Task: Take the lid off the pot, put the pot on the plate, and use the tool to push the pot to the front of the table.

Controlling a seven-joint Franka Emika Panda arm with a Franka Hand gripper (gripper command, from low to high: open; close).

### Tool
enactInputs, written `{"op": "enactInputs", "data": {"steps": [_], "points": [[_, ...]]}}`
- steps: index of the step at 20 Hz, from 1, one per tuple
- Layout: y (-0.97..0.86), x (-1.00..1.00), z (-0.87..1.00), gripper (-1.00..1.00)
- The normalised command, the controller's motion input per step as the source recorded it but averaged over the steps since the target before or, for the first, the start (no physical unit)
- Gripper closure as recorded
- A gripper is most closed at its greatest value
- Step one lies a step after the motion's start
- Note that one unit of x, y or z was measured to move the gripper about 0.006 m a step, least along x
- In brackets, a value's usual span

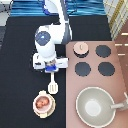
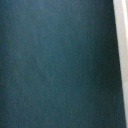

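The gripper (image 1: 51, 70) is hanging over the black table (image 1: 20, 60), just off the stove board's (image 1: 95, 75) left edge as the exterior view shows it, and it is gripping the tool (image 1: 52, 85) by the upper end of the handle. The cream spatula is pointing down from the hand toward the exterior view's bottom, its slotted head lying just above and to the right of the pot (image 1: 42, 102).

The pot (reddish contents showing, no cover on it) is sitting on the plate (image 1: 44, 113), whose cream rim is peeking out around it, well to the left of the stove board and near the exterior view's bottom edge. The lid (image 1: 81, 48) is lying on the stove board's top-left burner spot, knob up, well apart from the pot. The large grey sink basin is set in the stove board's lower part, its faucet at the right.

The wrist view is showing only dark tabletop with a pale strip (image 2: 121, 45) along one side.
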Motion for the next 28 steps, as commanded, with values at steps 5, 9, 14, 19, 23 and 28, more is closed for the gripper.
{"op": "enactInputs", "data": {"steps": [5, 9, 14, 19, 23, 28], "points": [[-0.6, 0.75, 0.51, 1.0], [-0.61, 0.25, 0.52, 1.0], [-0.76, 0.27, 0.18, 1.0], [-0.35, 0.83, 0.03, 1.0], [0.05, 1.0, 0.01, 1.0], [0.44, 0.89, 0.34, 1.0]]}}
